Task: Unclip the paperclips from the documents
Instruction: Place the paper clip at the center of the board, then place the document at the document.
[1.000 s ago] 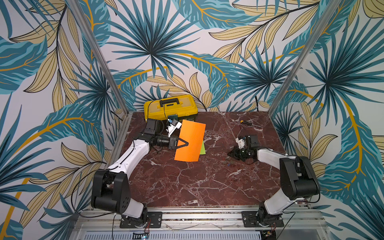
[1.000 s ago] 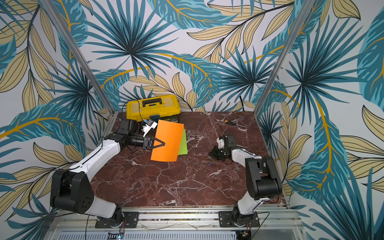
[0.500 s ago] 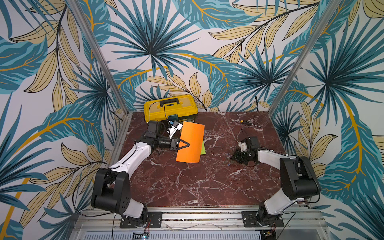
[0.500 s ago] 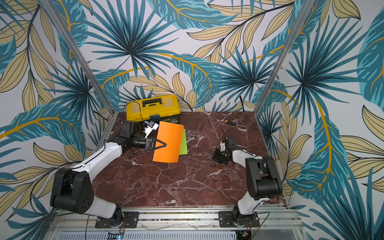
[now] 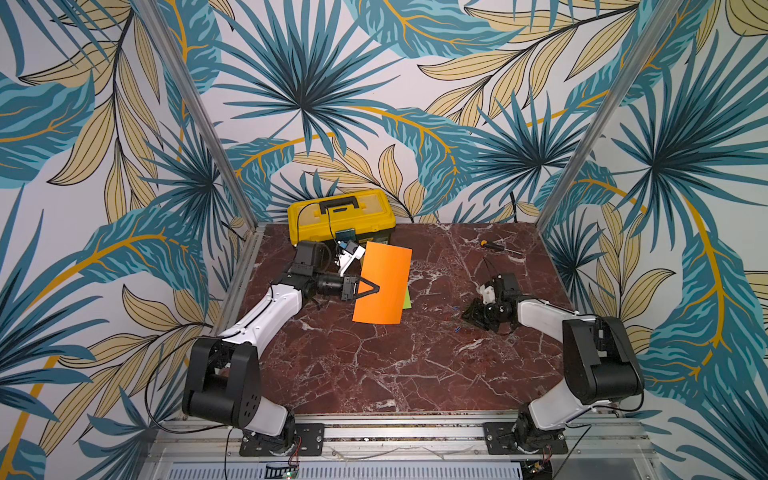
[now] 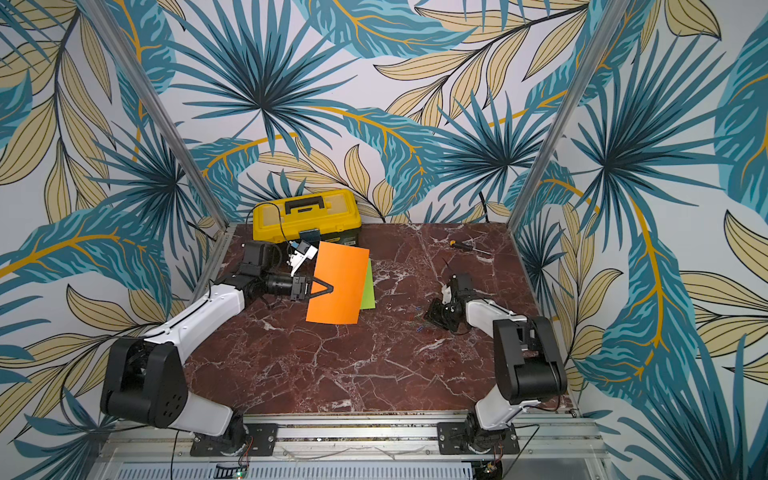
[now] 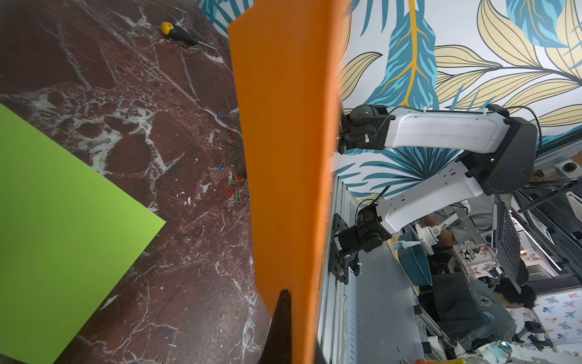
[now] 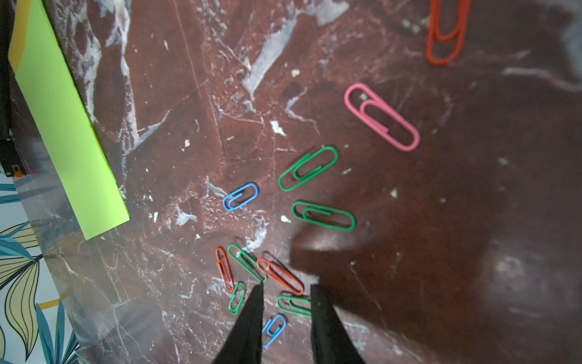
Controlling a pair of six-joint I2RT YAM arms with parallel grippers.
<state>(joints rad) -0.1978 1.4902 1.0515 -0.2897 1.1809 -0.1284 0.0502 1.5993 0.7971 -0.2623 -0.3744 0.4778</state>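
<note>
My left gripper (image 5: 376,288) is shut on the near edge of the orange document (image 5: 384,286), holding it upright above the table; the sheet (image 7: 283,141) fills the middle of the left wrist view. No paperclip shows on it. The lime green document (image 6: 368,291) lies flat behind it, mostly hidden in both top views. A yellow edge (image 8: 14,41) shows beside the green sheet (image 8: 66,126). Several loose paperclips (image 8: 308,171), red, green, blue and pink, lie on the marble. My right gripper (image 8: 286,288) stands open just above them, nothing between its fingers.
A yellow-and-black toolbox (image 5: 340,216) stands at the back left against the wall. A small yellow-handled screwdriver (image 5: 492,245) lies at the back right. The clip pile (image 7: 233,181) sits on the marble table (image 5: 374,374) between both arms. Metal frame posts mark the corners.
The right gripper's jaws have parted over the clip pile. The left arm has shifted the orange sheet only slightly.
</note>
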